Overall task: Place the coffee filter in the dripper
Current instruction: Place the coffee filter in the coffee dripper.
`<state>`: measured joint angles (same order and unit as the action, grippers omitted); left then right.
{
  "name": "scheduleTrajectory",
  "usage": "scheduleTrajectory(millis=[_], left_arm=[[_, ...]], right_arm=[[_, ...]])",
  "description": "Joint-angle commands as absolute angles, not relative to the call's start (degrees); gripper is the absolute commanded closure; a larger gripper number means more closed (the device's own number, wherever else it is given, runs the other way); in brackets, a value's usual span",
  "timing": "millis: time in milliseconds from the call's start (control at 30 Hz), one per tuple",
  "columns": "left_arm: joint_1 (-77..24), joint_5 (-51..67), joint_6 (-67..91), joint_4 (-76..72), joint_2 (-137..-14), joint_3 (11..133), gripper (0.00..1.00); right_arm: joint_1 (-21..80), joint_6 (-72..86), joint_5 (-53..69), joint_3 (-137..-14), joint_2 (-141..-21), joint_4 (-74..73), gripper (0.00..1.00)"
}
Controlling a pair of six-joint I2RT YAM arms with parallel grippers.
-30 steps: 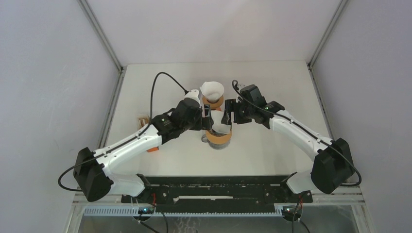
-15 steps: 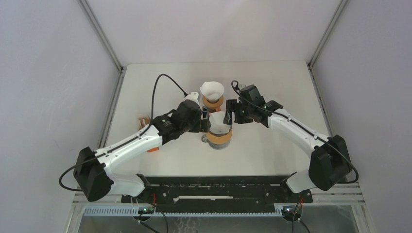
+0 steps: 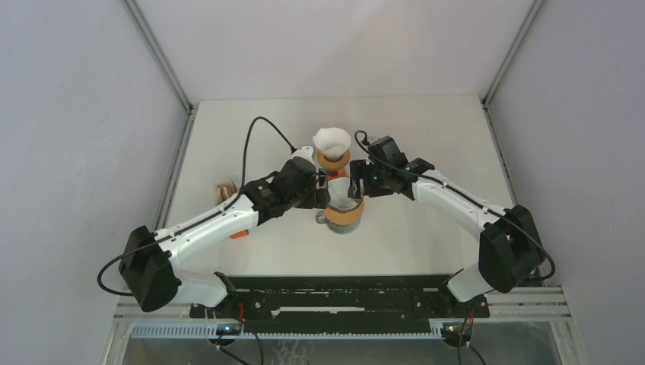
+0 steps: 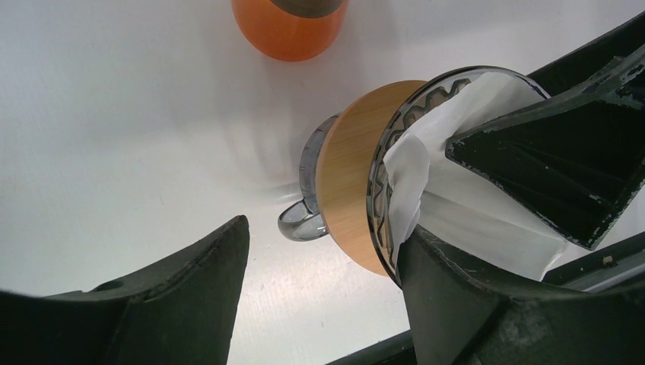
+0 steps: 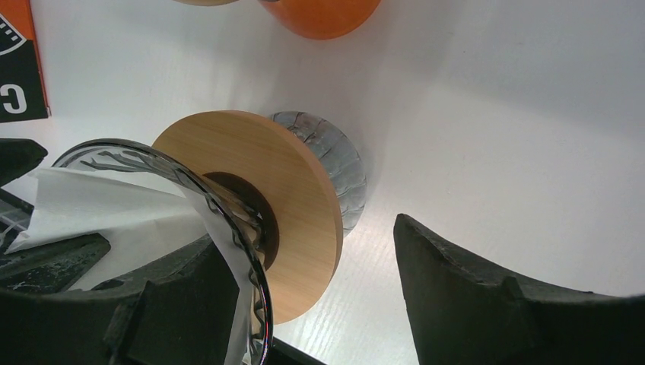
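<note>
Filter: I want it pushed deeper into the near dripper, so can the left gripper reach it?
Likely yes: the left gripper is open at the dripper rim, filter exposed beside it, though the right gripper crowds it.

orange-and-black card [image 5: 15, 65] lay at the left edge of the right wrist view, its black panel bore one large white letter, cut by the frame, either C or G, no other lettering was legible

White coffee filter [image 4: 471, 220] in wood-collared glass dripper [image 4: 346, 198]; orange vessel [image 4: 289, 30] beyond; jaws apart
</note>
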<state>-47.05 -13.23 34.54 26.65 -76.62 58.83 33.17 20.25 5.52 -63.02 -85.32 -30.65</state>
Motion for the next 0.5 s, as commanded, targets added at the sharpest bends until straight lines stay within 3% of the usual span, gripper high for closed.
scheduleTrajectory(millis=[0,467], left_arm=[[-46.7,-13.2,34.0,27.3,-76.2,58.2,0.26],[-46.7,-12.2,35.0,24.5,-70.8,58.5,0.22]], right_arm=[[33.5,19.6,3.3,-63.1,-85.3,-30.0,0.23],[34.2,19.0,1.8,-63.1,-85.1,-30.2,0.22]])
